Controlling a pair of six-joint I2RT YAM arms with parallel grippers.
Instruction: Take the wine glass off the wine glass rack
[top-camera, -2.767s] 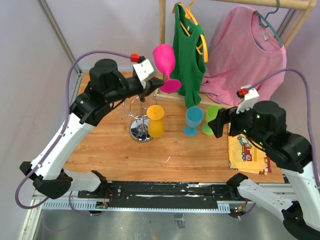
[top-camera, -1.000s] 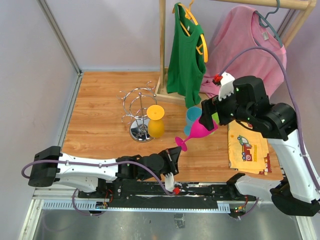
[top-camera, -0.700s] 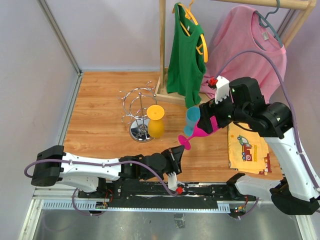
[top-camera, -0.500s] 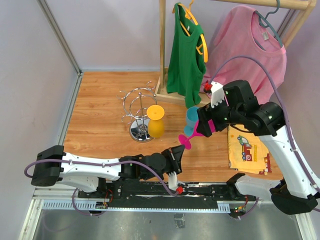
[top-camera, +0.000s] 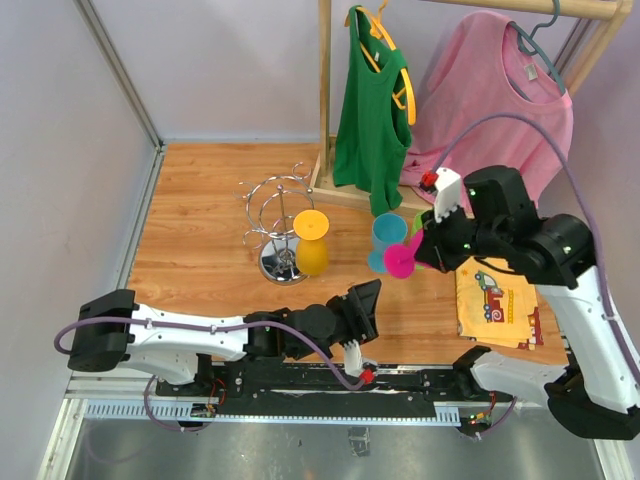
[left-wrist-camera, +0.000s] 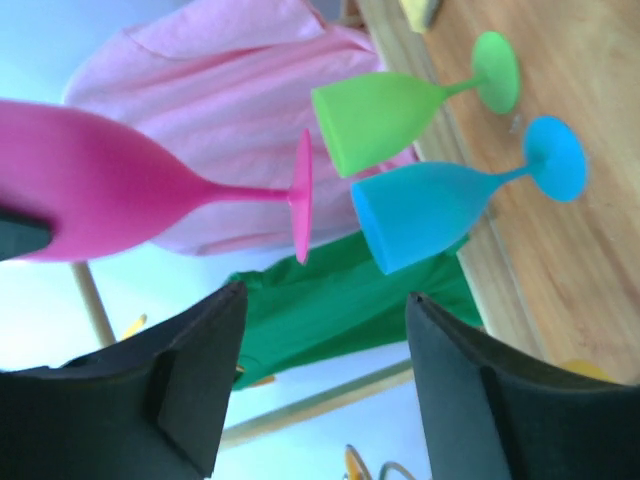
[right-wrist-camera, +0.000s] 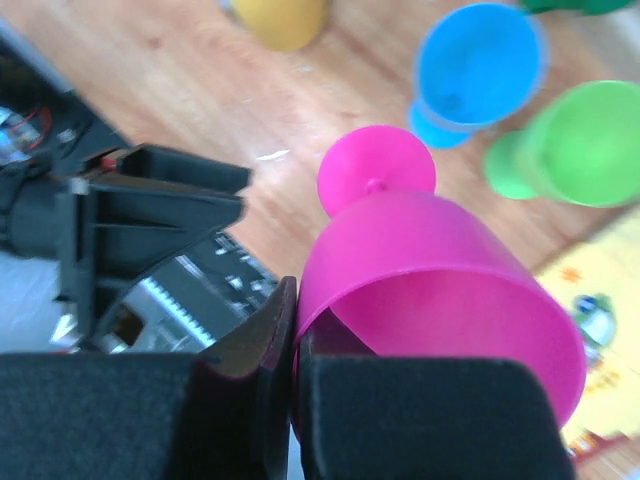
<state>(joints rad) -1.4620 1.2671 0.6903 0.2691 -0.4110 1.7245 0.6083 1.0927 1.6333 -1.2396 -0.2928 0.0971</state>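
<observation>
The pink wine glass hangs in the air over the table, tilted, foot down. My right gripper is shut on its rim. In the right wrist view the rim sits pinched between the fingers, with the pink wine glass pointing foot-down towards the wood. My left gripper is open and empty, low at the front, aimed up at the pink wine glass; the left gripper touches nothing. The silver wine glass rack stands at centre left with a yellow glass at it, foot up.
A blue glass and a green glass stand just behind the held glass. A wooden clothes rack carries a green top and a pink shirt. A yellow printed cloth lies under the right arm.
My right gripper has shut on the pink glass's rim and taken it from the left gripper. The left gripper has opened.
</observation>
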